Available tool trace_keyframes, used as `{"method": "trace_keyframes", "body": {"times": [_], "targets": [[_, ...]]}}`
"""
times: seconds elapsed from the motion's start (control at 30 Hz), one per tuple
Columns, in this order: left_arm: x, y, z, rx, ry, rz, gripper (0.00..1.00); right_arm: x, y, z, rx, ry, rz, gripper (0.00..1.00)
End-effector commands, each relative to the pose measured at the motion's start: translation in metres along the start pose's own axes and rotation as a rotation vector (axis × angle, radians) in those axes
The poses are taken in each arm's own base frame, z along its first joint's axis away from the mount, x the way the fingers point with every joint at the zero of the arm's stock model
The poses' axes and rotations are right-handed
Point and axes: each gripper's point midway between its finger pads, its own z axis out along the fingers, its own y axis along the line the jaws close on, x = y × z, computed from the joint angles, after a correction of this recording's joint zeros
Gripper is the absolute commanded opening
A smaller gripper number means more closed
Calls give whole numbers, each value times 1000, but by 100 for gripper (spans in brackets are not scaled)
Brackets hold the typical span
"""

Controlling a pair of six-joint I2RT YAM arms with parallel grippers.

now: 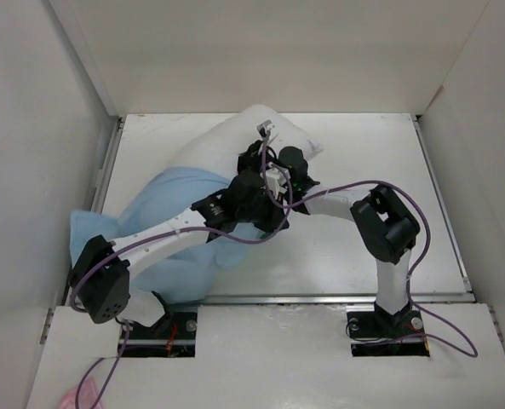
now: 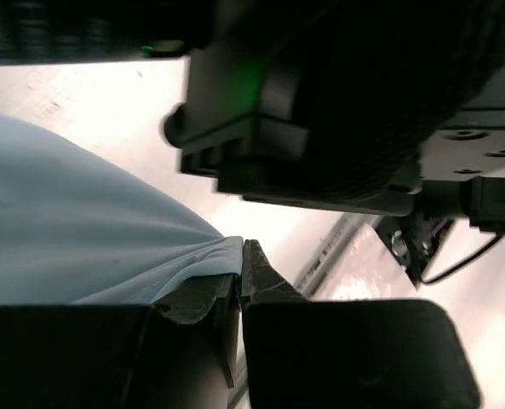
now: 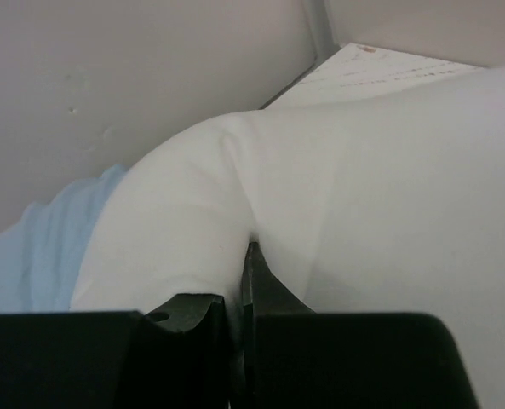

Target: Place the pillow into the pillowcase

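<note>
Pillowcase (image 1: 171,234) lies at the left of the desk (image 1: 354,247), its edge pinched tight in the left claw (image 2: 239,271) (likely to hold the mouth). The pillow (image 1: 222,145) sits just beyond, with the right claw (image 3: 242,277) clamped on its fabric, seemingly to feed it in.

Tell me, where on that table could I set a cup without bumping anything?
The table is bare at its far right, beyond the right arm, and along the near strip between the arms. Crowded left-centre: pillow, pillowcase, left gripper and right gripper meet.
</note>
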Motion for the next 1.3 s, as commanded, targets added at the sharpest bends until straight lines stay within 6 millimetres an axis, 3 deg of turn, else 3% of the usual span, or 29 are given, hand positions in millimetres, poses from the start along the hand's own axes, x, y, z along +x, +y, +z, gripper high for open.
{"method": "trace_keyframes", "body": {"times": [0.0, 0.07, 0.1, 0.13, 0.17, 0.2, 0.23, 0.27, 0.37, 0.4, 0.43, 0.47, 0.53, 0.57, 0.67, 0.7, 0.77, 0.8, 0.83, 0.9, 0.93, 1.0, 1.03, 1.07, 1.13, 1.17, 1.2, 1.23, 1.27], "targets": [[9, -82, -8, 355, 46, 66, 0, -70, 62, 4, -168, -283, 78, 0], [-4, -65, -3, 225, 3, 50, 0, -60, 73, -6, -193, -257, 81, 0], [2, -55, -2, 176, 20, 38, 6, -57, 75, -12, -197, -249, 69, 0], [-8, -52, -8, 153, -6, 35, 30, -38, 66, -23, -159, -214, 86, 0], [-10, -49, -11, 132, -19, 34, 52, -48, 70, -32, -150, -235, 39, 0], [-25, -50, -24, 121, -70, 37, 70, -47, 69, -39, -133, -229, 25, 0], [-25, -47, -31, 97, -76, 34, 74, -37, 59, -48, -79, -211, 21, 0], [-39, -39, -40, 42, -131, 29, 99, -45, 61, -56, -53, -206, 4, 0], [-66, -30, -80, -71, -244, 11, 99, -33, 38, -81, 95, -176, -2, 4], [-79, -16, -92, -172, -311, -12, 99, -50, 45, -93, 100, -216, -6, 6], [-89, -12, -110, -221, -365, -28, 99, -48, 43, -101, 121, -211, -3, 8], [-91, 1, -122, -296, -385, -78, 99, -36, 38, -113, 147, -187, 3, 11], [-111, 30, -155, -480, -509, -142, 99, -41, 46, -131, 150, -180, 14, 16], [-107, 56, -169, -597, -515, -196, 99, -31, 46, -140, 155, -148, 18, 22], [-110, 108, -208, -816, -598, -331, 99, -38, 65, -161, 120, -106, -64, 46], [-107, 125, -209, -864, -589, -351, 99, -39, 74, -164, 108, -84, -104, 72], [-103, 142, -195, -845, -516, -358, 99, -40, 69, -178, 155, -11, -211, 80], [-105, 155, -193, -847, -509, -376, 99, -47, 63, -182, 197, -15, -238, 88], [-104, 155, -181, -794, -464, -370, 99, -58, 65, -187, 213, -8, -273, 94], [-96, 174, -164, -808, -386, -369, 99, -70, 64, -189, 230, 18, -371, 99], [-92, 180, -157, -807, -353, -366, 99, -88, 67, -188, 244, -3, -395, 100], [-91, 185, -139, -769, -287, -344, 99, -93, 55, -179, 309, 40, -414, 100], [-88, 189, -134, -775, -267, -338, 99, -107, 60, -177, 303, 10, -428, 100], [-86, 190, -130, -770, -250, -342, 99, -91, 50, -167, 317, 85, -431, 100], [-84, 194, -119, -760, -220, -335, 99, -89, 41, -154, 344, 137, -455, 100], [-79, 197, -116, -767, -198, -340, 96, -106, 39, -145, 377, 119, -459, 100], [-78, 200, -116, -781, -186, -342, 94, -90, 28, -136, 396, 175, -455, 100], [-71, 204, -116, -807, -162, -347, 90, -91, 23, -131, 413, 178, -465, 100], [-61, 209, -117, -837, -125, -353, 80, -97, 22, -126, 425, 168, -467, 100]]}}
